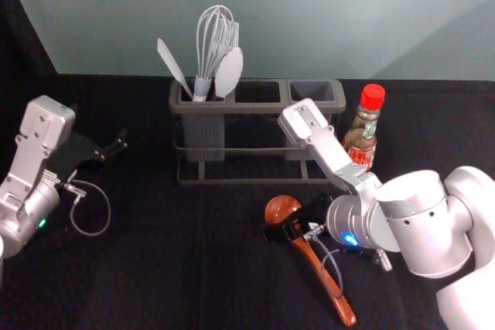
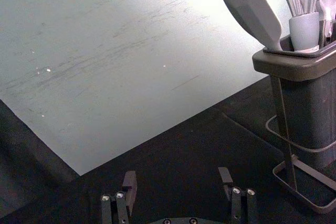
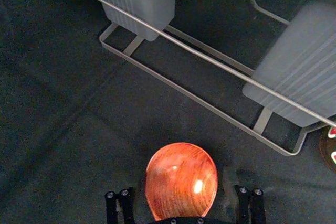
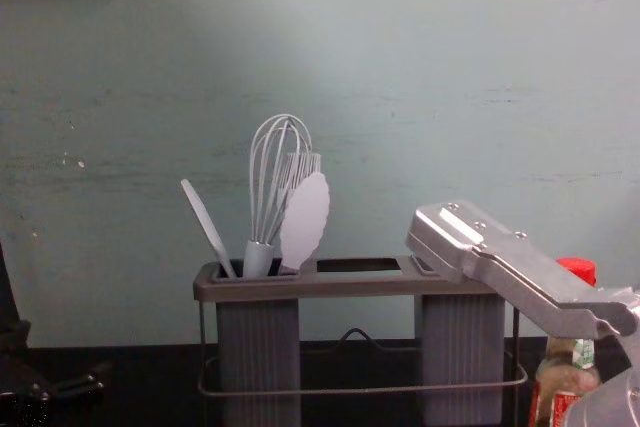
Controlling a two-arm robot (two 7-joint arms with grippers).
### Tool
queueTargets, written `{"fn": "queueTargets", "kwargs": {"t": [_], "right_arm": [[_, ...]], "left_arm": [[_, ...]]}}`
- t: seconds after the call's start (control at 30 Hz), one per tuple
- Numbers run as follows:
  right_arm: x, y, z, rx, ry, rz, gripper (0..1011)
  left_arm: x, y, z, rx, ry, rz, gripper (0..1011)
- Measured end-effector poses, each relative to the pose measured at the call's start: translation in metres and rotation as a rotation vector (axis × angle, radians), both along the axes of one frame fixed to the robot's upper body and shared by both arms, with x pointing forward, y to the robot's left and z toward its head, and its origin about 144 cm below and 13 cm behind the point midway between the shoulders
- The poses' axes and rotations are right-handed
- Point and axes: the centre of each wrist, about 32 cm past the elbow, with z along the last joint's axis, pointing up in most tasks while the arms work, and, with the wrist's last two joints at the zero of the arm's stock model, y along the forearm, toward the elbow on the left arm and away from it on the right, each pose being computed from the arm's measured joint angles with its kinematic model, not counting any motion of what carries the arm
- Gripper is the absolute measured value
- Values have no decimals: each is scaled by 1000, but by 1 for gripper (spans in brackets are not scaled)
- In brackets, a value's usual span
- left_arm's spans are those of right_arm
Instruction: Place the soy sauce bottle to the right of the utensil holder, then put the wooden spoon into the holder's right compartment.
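Utensil holder's [image 1: 259, 107] left compartment [image 1: 203, 135] contains utensils [image 1: 229, 73]; right gripper [image 1: 292, 223], released, straddles wooden spoon [image 1: 282, 207]; left gripper [image 1: 116, 147], released, sits left of holder

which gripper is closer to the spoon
Right. The right gripper is over the spoon, open, its fingers either side of the bowl; the left gripper is well off to the spoon's left.

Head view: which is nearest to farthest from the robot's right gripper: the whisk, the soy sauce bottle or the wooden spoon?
1. Wooden spoon: between the right gripper's fingers.
2. Soy sauce bottle: right of the holder.
3. Whisk: in the holder's left compartment.
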Motion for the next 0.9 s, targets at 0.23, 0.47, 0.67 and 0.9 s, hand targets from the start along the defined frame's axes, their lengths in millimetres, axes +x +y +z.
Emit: {"fn": "queueTargets", "kwargs": {"t": [0.23, 0.47, 0.67, 0.9], "right_arm": [[2, 1, 0, -8, 8, -10, 1000], [4, 3, 2, -17, 7, -9, 1002], [6, 4, 2, -19, 10, -9, 1002], [7, 7, 1, -16, 18, -12, 1000]], "left_arm": [[0, 0, 0, 0, 0, 0, 1011], [0, 0, 0, 0, 0, 0, 1011], [0, 0, 0, 0, 0, 0, 1011], [0, 0, 0, 0, 0, 0, 1011]]}}
